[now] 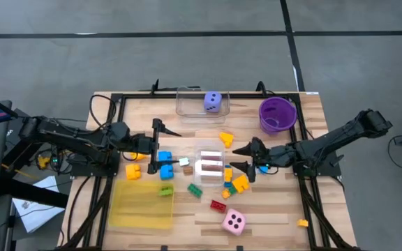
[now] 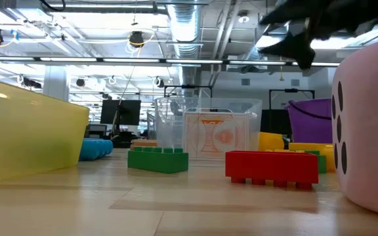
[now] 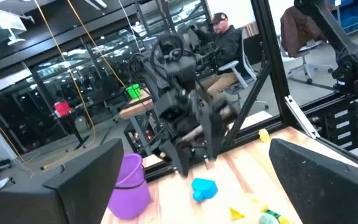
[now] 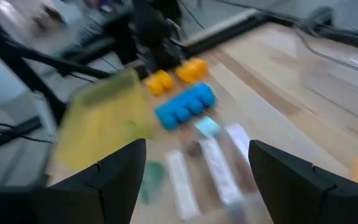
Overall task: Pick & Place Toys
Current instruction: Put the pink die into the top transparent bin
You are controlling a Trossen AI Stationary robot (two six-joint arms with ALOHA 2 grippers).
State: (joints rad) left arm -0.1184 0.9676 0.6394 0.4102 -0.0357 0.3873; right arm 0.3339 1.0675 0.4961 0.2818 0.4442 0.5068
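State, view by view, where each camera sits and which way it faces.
High: overhead, straight down; both arms, left pincer and right pincer open.
Low: table height, level past a red plastic brick; an arm above.
Left wrist: faces the right arm; own fingers.
Right wrist: faces blue studded brick, shared with high.

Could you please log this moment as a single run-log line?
left gripper: open, above blue bricks | right gripper: open, empty, beside small clear box | purple die: in clear bin | yellow tray: one green brick

Two black jointed arms, each ending in pointed dark fingers.
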